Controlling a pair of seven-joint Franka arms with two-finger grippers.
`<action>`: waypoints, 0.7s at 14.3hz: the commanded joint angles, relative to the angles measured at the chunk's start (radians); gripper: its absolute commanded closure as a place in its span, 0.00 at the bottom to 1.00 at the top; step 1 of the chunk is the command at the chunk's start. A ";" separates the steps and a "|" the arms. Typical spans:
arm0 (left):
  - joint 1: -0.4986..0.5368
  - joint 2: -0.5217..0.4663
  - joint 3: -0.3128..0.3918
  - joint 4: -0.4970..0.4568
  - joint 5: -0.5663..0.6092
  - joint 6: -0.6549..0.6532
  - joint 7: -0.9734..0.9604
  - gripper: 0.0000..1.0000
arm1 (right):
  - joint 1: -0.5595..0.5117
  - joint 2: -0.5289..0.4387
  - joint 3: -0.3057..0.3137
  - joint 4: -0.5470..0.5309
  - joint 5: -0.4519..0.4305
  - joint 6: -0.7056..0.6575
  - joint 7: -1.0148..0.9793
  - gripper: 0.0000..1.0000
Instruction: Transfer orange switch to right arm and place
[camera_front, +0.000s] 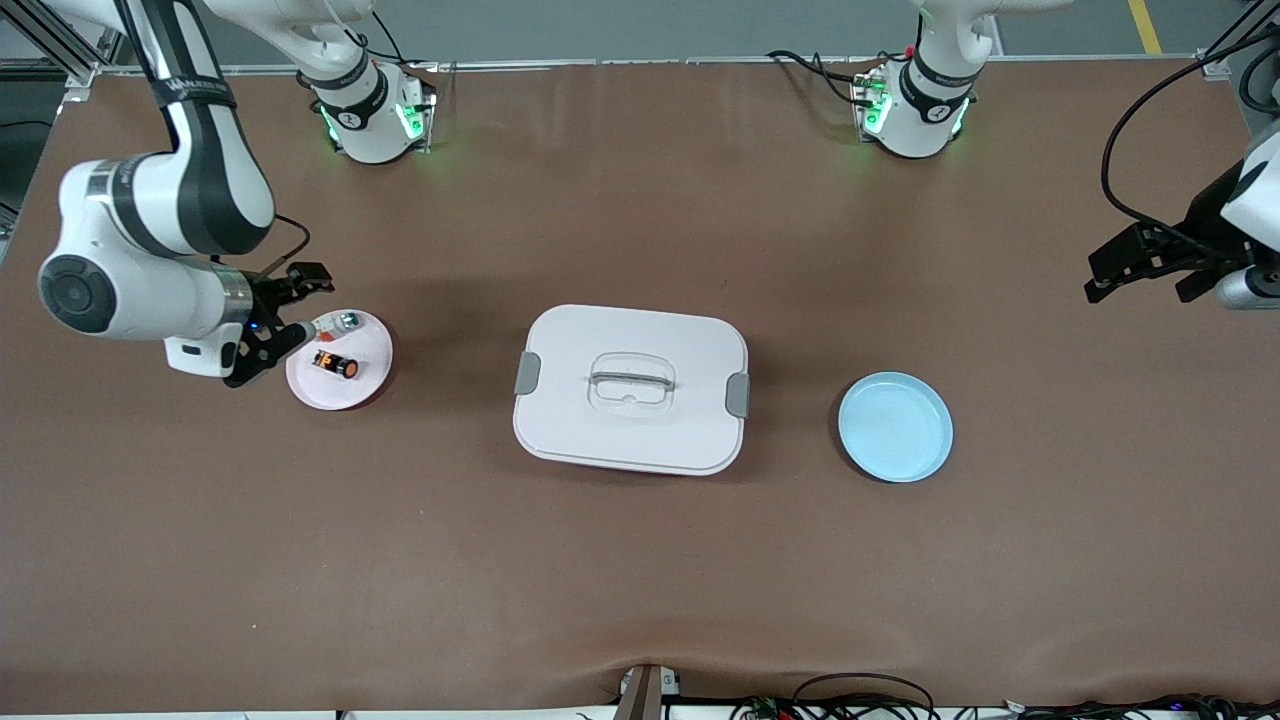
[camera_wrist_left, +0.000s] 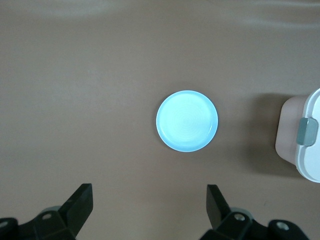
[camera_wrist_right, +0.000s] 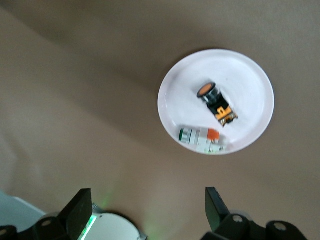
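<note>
The orange switch lay on its side on the pink plate, beside a white block. The right gripper, jaws apart, hung over the plate's edge, drawing away after setting the switch down. The left gripper, empty and spread, waited near the blue plate.

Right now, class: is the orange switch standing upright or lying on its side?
Lying on its side: the orange switch rests lengthwise on the pink plate, cap facing sideways.

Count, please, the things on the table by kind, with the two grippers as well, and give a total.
Plates: 2, pink plate and blue plate
Lidded boxes: 1, white box
Switches: 1, orange switch
White blocks: 1, small white block
Open grippers: 2, right gripper by the pink plate, left gripper waiting
Total: 7
</note>
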 joint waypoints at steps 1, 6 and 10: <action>-0.004 0.013 0.003 0.007 0.022 -0.022 0.017 0.00 | -0.021 0.007 -0.003 0.102 -0.015 -0.145 0.121 0.00; -0.006 0.010 0.001 0.008 0.022 -0.025 0.017 0.00 | -0.023 0.019 0.000 0.300 -0.053 -0.383 0.335 0.00; -0.006 0.010 0.000 0.008 0.021 -0.025 0.017 0.00 | -0.055 0.019 -0.002 0.406 -0.058 -0.490 0.445 0.00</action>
